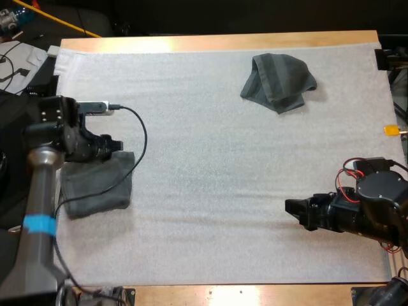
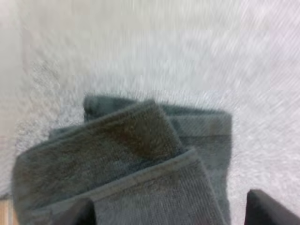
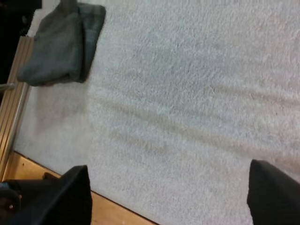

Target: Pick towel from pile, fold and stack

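High view: a white mat [image 1: 210, 159] of fine, fibrous texture covers a wooden table [image 1: 217, 42] of pale varnished board. A crumpled towel [image 1: 279, 83] of dark grey-green terry cloth lies as a loose, bunched mound on the mat near its far right corner. A folded towel [image 1: 95, 186] of the same cloth lies flat as a rough rectangle at the mat's left edge, well apart from the crumpled towel. The left gripper [image 1: 120, 145] hangs over the far edge of the folded towel; the right gripper [image 1: 289, 207] points left over bare mat near the right side. Left wrist view: the folded towel [image 2: 117, 159] shows layered, looped pile with stitched hems and offset corners. The left gripper [image 2: 168, 201] is released, its black fingers [image 2: 269, 208] standing apart, one at the towel's near edge and the other over bare mat beside it. Right wrist view: the right gripper [image 3: 168, 187] is released, its black fingers [image 3: 56, 197] spread wide over gently rippled mat [image 3: 187, 93]. The folded towel [image 3: 58, 47] lies far off by the mat's edge, beside the table's wooden border [image 3: 117, 213].
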{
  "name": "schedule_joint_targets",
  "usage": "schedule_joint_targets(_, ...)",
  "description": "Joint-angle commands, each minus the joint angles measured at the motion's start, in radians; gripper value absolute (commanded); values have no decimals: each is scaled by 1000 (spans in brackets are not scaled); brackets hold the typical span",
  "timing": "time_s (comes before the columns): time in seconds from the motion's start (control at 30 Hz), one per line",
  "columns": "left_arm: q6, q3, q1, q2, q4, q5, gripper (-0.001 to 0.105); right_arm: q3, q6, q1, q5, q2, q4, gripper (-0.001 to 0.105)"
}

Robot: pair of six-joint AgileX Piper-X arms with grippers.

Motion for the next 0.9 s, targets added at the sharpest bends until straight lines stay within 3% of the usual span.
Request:
schedule_joint_targets(0.0,-14,-16,0,-78,15,32,62,-5,-18,-1,-5,-6,-24,67)
schedule_joint_targets(0.1,-18,-18,-4,-154,25,71,62,-4,-41,-3,35,-3,-38,67)
schedule_joint_targets(0.17,-18,-16,0,-143,23,56,62,-3,-30,-1,26,-1,-35,66)
schedule_joint_targets(0.33,-21,-17,-5,-256,63,96,62,-6,-72,2,139,14,-55,67)
schedule_joint_targets(0.53,-20,-16,-95,-338,96,110,62,-9,-147,-22,230,83,-86,67)
schedule_joint_targets(0.87,-22,-17,-210,-420,131,90,62,-8,-269,-315,165,144,-122,66)
